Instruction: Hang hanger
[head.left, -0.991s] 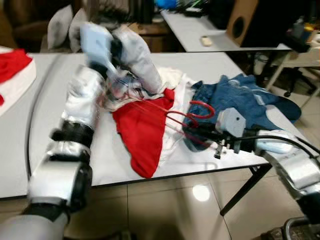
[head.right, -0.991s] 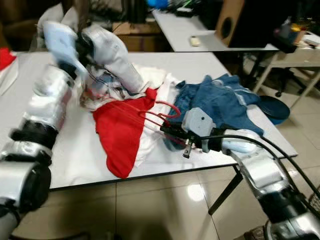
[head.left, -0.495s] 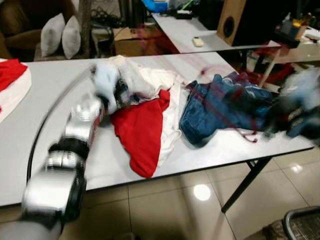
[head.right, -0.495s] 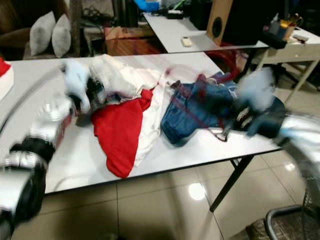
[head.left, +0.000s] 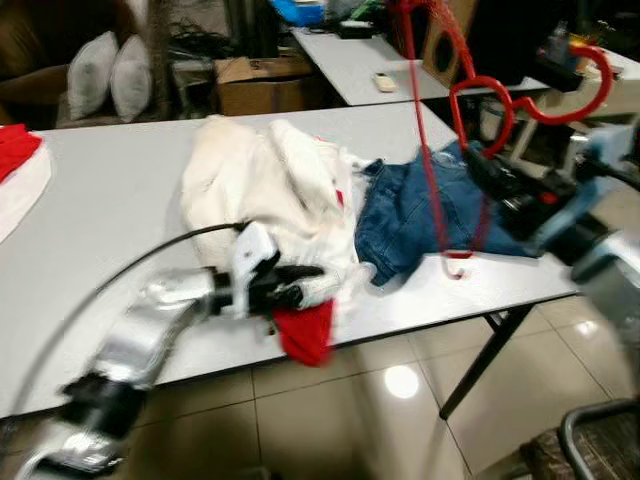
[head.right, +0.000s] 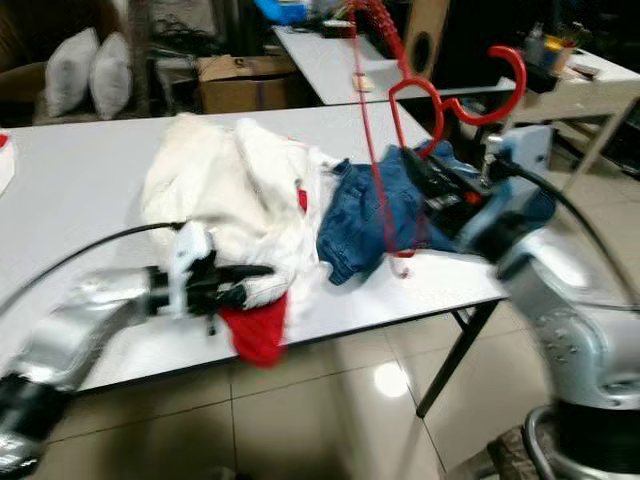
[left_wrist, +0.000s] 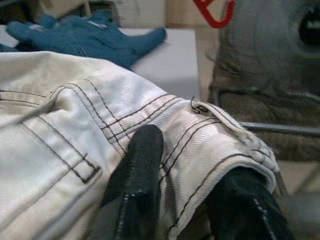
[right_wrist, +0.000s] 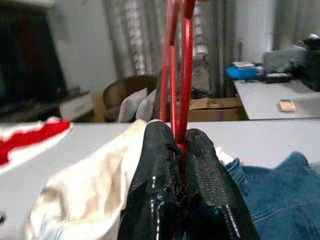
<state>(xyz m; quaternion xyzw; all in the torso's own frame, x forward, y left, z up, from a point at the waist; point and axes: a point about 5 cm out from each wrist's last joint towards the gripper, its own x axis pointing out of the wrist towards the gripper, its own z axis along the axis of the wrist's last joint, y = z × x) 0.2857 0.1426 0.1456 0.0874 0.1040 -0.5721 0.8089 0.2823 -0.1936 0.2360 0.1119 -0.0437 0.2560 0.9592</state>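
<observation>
One red hanger (head.left: 470, 110) is up in the air over the right end of the white table (head.left: 90, 210), its hook (head.left: 590, 85) curling above the right arm and its thin wire body running down in front of the denim. The right gripper (right_wrist: 181, 165) holds it: in the right wrist view the two black fingers are pressed together around the red wires, which rise straight up from between them. That arm reaches in from the right at about table height, forearm angled toward the table, the gripper just beyond the table's near right edge. On the table I count three garments in a heap: one cream-white jacket (head.left: 255, 175) spread widest, one blue denim piece (head.left: 405, 215) just to its right and touching it, and one red cloth (head.left: 305, 330) that peeks out under the white one and droops over the front edge. The left arm lies low along the near edge, elbow bent, with a black cable looping over the tabletop behind it. The left gripper (head.left: 300, 285) points right into the hem of the white jacket; the left wrist view shows a fold of stitched white fabric lying between the two fingers (left_wrist: 137, 170), which stand apart. Two pale cushions (head.left: 110, 75) sit in the background at the far left, with one cardboard box (head.left: 260, 80) beyond the table.
</observation>
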